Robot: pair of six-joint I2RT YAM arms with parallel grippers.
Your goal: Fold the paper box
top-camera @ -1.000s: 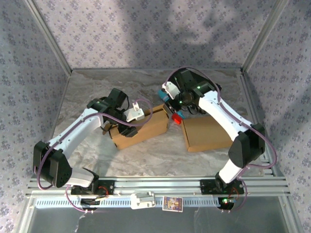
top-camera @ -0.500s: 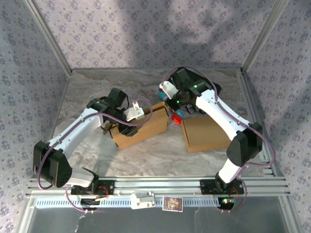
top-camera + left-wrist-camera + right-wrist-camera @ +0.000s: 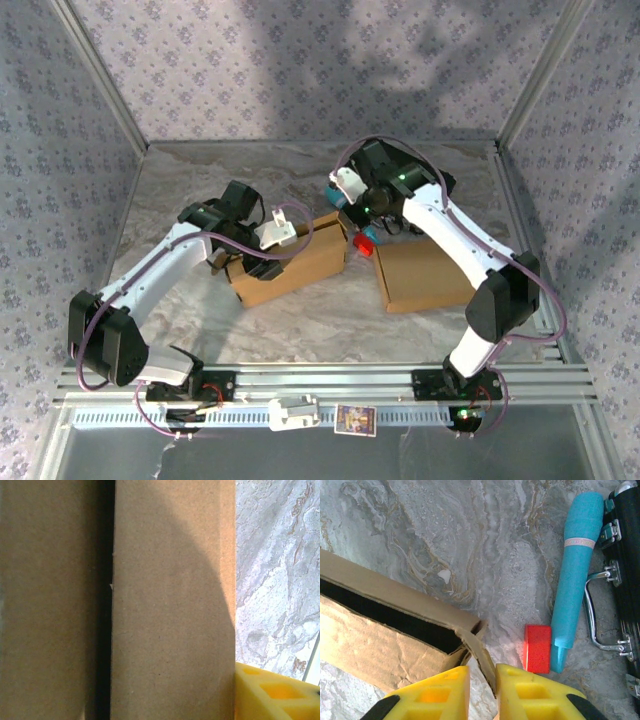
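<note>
Over the last second the right arm (image 3: 455, 235) has swung a little toward its own left, elbow and wrist together. Nearly all of that shift came in the first half-second, with hardly any since. It carried the right gripper (image 3: 482, 672), whose fingers are still a little open around the end flap (image 3: 481, 656) of the box (image 3: 385, 630), slightly the same way. The far end of the pen (image 3: 371, 235) still shows beyond the wrist, as it did a second ago. A teal tip now peeks out on the gripper's right, touching the red block (image 3: 362, 244).
</note>
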